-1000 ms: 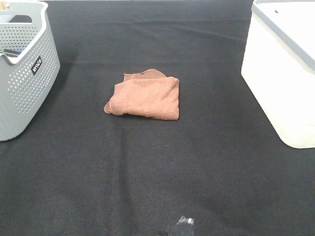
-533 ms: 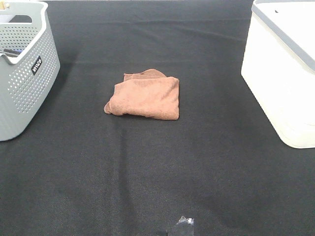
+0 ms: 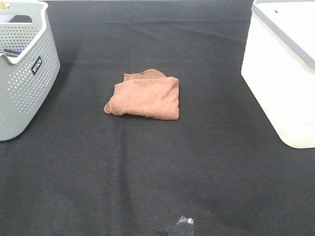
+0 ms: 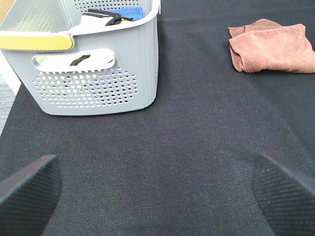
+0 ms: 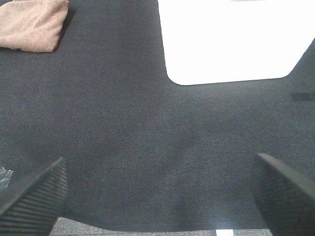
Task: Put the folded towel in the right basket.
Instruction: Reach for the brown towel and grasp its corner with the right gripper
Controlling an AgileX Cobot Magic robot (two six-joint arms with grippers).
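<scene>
A folded brown towel (image 3: 144, 96) lies on the black table near the middle. It also shows in the left wrist view (image 4: 270, 45) and at the edge of the right wrist view (image 5: 32, 23). The white right basket (image 3: 283, 69) stands at the right edge, and its wall shows in the right wrist view (image 5: 229, 42). My left gripper (image 4: 157, 194) is open and empty over bare cloth, far from the towel. My right gripper (image 5: 157, 191) is open and empty over bare cloth near the white basket. Neither arm shows in the exterior high view.
A grey perforated basket (image 3: 22, 69) stands at the left edge, with several items inside seen in the left wrist view (image 4: 93, 59). A small clear scrap (image 3: 181, 225) lies near the table's front edge.
</scene>
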